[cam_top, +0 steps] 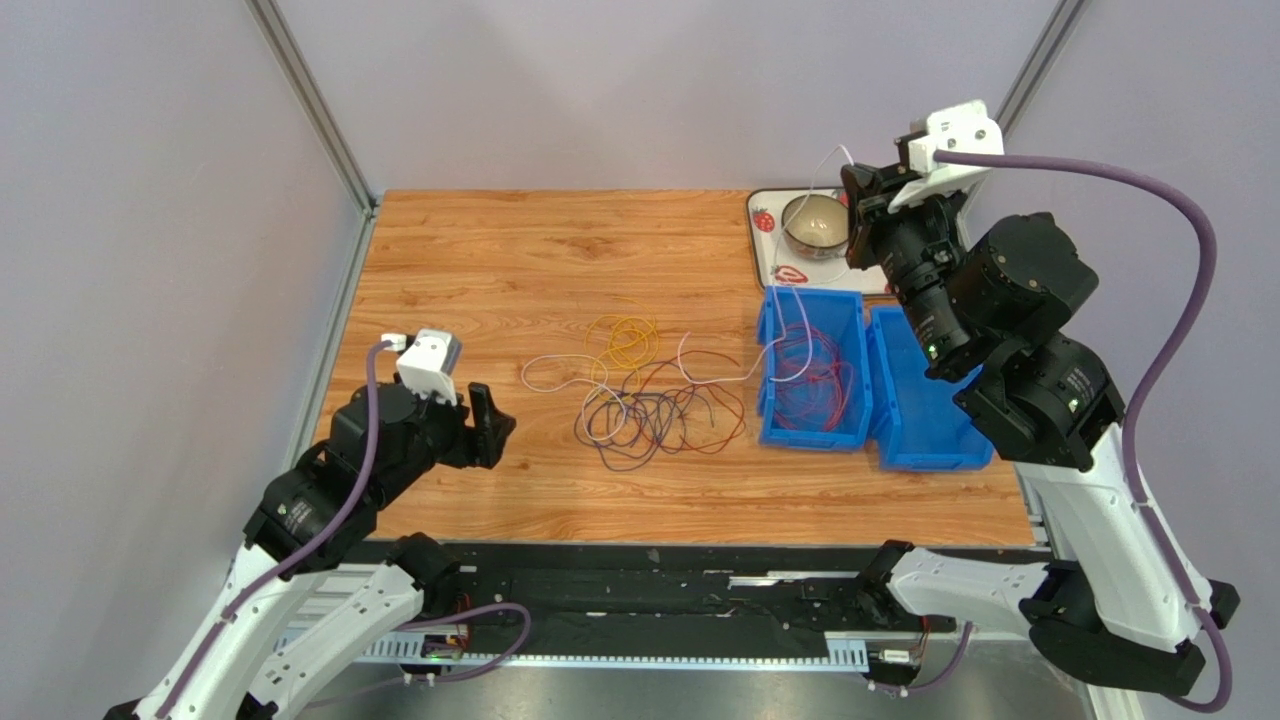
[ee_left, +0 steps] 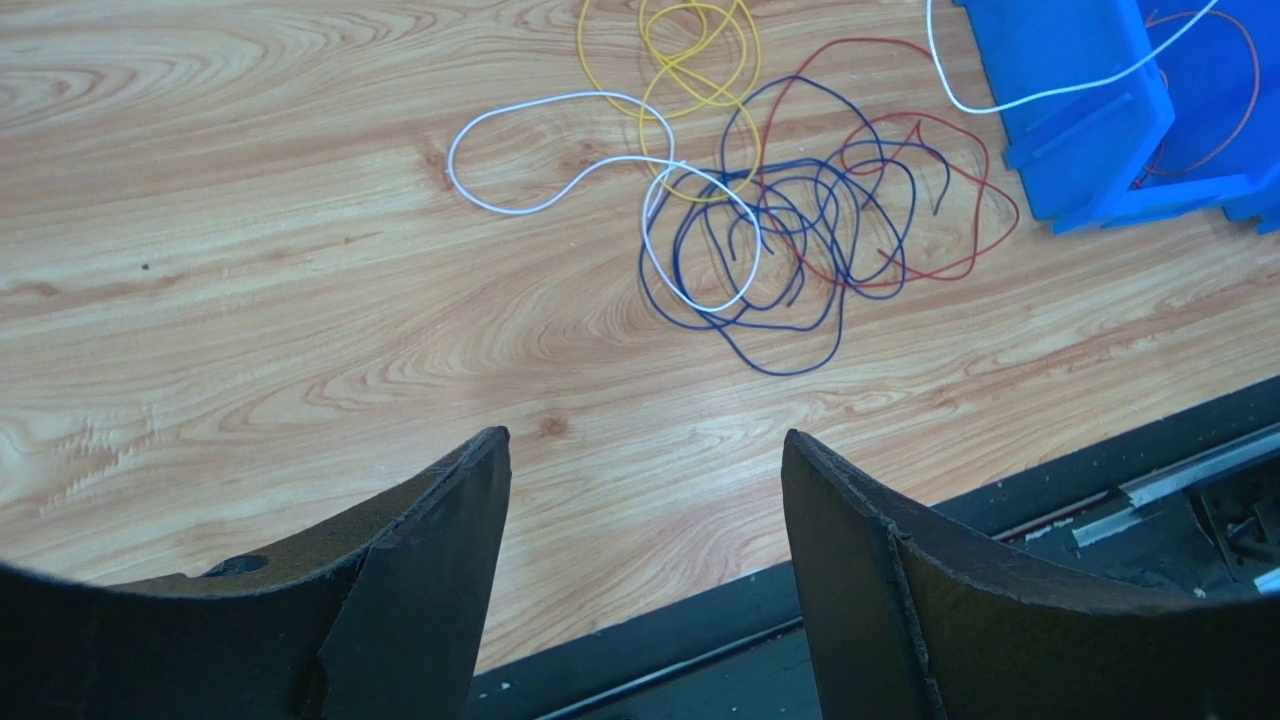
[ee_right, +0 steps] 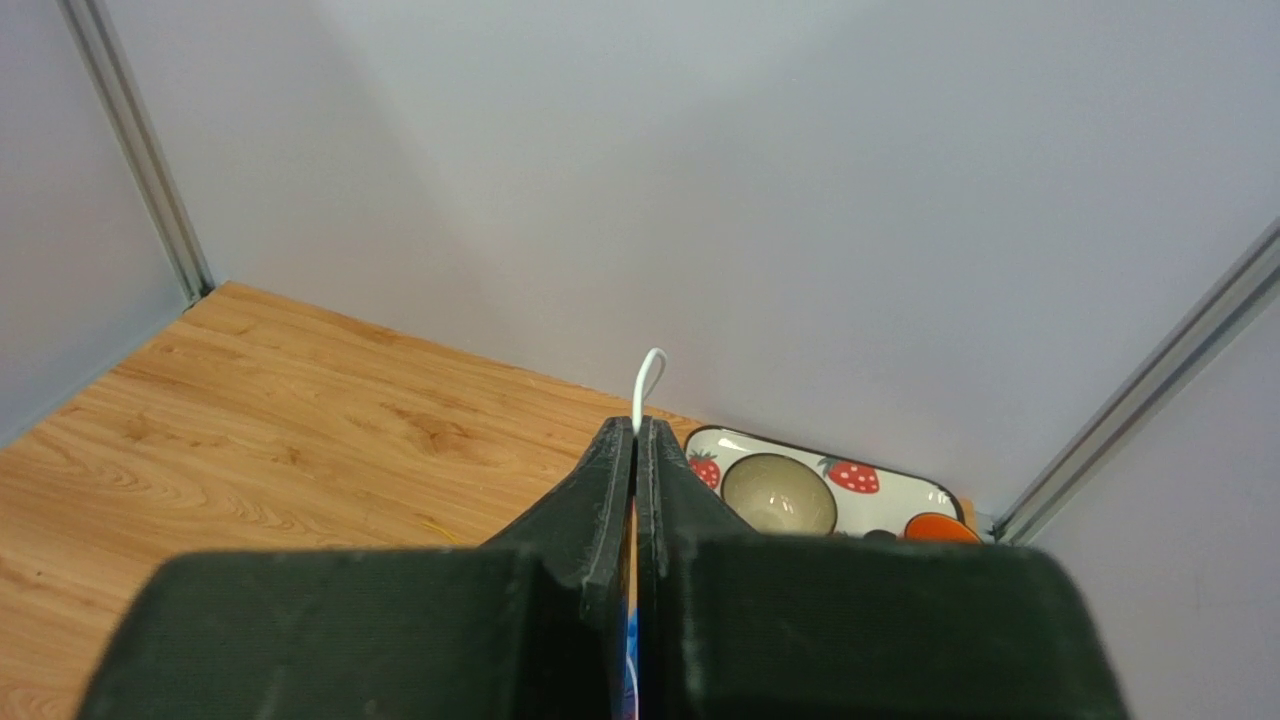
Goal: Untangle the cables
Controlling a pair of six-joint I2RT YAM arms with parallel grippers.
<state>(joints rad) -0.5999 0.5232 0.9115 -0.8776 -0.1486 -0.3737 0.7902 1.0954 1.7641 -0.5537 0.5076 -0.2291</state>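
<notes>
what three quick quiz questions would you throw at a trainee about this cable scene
1. True or false: the right gripper is shut on a white cable and raised above the table.
2. Where is the yellow cable?
A) held by the left gripper
B) lying on the table
C) held by the right gripper
3. Fill in: the left gripper's jaws stand ____, with nothing between them.

Key: 1 true; 2 B; 3 open
</notes>
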